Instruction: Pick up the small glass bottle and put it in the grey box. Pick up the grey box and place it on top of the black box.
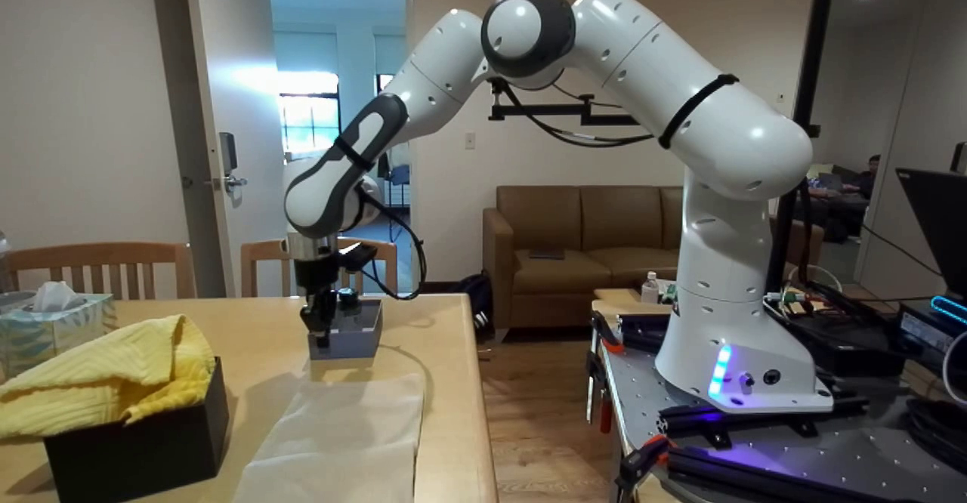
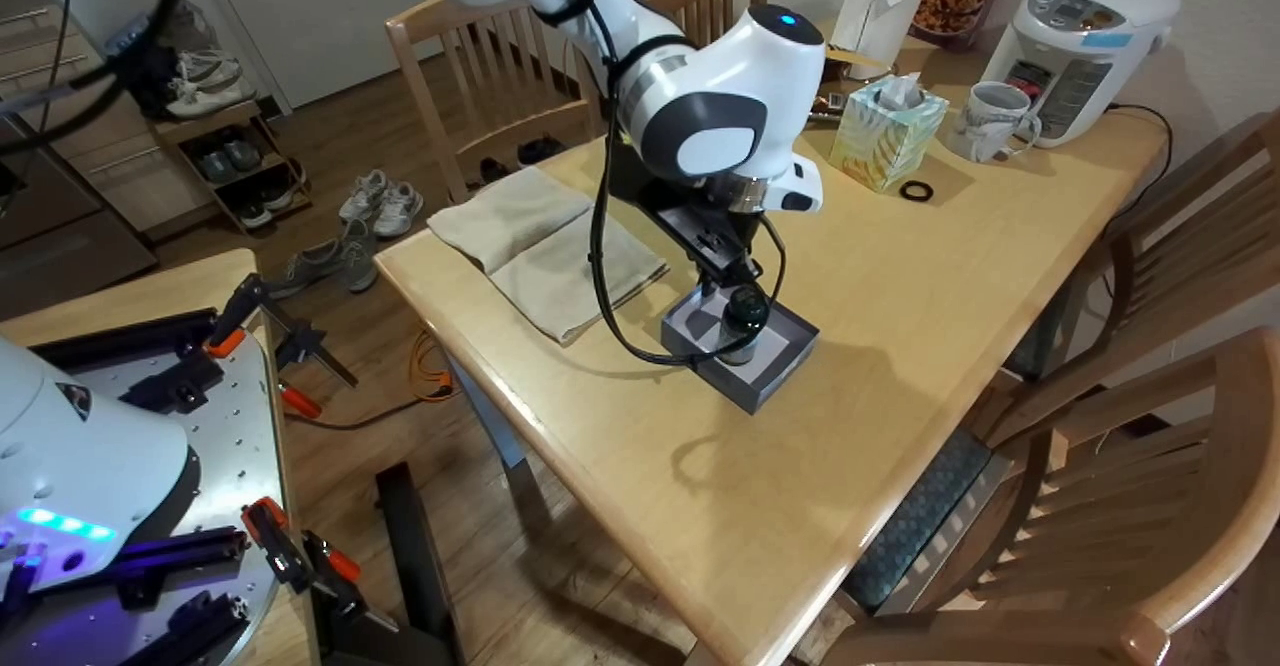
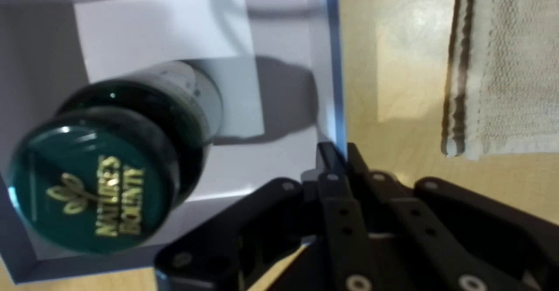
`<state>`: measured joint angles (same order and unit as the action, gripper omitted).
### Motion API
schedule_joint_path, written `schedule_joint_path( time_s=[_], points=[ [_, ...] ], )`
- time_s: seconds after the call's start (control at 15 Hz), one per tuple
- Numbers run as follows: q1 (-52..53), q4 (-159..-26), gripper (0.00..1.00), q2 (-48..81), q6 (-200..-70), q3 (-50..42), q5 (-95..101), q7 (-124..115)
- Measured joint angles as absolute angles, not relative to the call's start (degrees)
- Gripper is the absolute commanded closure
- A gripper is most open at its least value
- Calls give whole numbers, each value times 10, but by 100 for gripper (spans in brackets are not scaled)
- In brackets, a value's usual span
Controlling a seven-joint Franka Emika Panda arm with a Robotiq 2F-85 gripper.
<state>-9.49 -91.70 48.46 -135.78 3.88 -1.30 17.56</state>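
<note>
The small glass bottle (image 3: 120, 164) stands in the grey box (image 1: 352, 345), whose wall the jaws grip.

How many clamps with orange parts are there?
2, seen in both exterior views: an upper clamp and a lower clamp, at the edge of the stand. Others may be hidden.

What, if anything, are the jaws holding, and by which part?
The grey box, pinched by its side wall facing the beige cloth; the bottle inside is not held.
</note>
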Motion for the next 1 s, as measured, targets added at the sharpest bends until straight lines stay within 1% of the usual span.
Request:
schedule_joint_path(
  time_s=[0.4,1.0],
  points=[
    [-92,-916,99,480,-1358,35,-11,175],
    [-38,-917,99,437,-1346,-25,63,150]
  ],
)
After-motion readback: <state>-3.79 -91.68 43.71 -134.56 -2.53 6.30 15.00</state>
